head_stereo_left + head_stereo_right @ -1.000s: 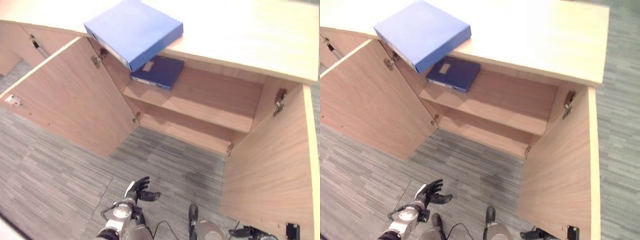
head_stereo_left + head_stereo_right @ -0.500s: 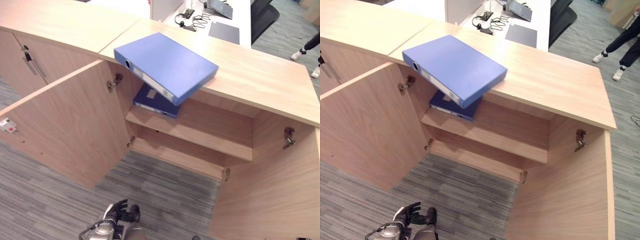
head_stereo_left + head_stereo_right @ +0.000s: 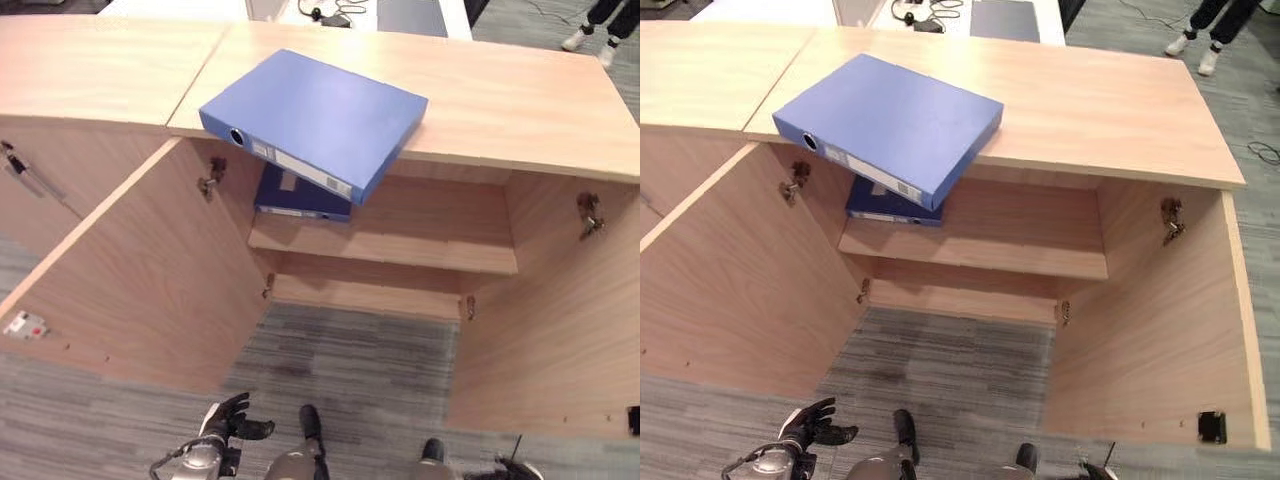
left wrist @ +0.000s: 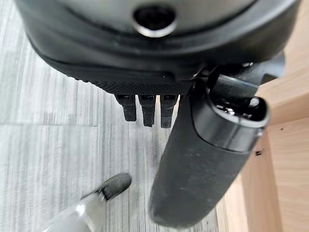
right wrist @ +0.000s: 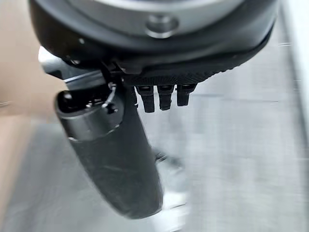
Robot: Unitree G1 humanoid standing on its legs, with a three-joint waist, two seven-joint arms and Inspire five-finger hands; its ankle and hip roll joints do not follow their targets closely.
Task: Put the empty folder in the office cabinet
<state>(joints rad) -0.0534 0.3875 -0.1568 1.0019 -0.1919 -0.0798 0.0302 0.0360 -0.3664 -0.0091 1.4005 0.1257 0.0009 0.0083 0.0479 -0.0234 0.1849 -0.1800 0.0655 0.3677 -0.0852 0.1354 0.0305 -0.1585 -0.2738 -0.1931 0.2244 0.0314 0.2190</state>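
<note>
My left hand (image 3: 228, 421) hangs low over the carpet (image 3: 120, 410), fingers loosely spread, holding nothing. My right hand (image 5: 125, 159) is relaxed and empty too. The blue folder (image 3: 312, 120) lies on the cabinet top (image 3: 520, 100), overhanging the open cabinet (image 3: 400, 240), above a darker folder (image 3: 300, 195) on the shelf (image 3: 430, 250).

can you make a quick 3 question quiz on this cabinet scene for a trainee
1. True or false: both cabinet doors stand open.
2. Where does the light blue folder lie? A) on the cabinet top, one corner over the front edge B) on the floor C) in the left hand
3. Fill in: a dark blue folder lies on the upper ____ inside the cabinet.

Key: 1 true: left door and right door are swung out. 2 A: the light blue folder lies on the cabinet top, one corner over the front edge. 3 shelf.
</note>
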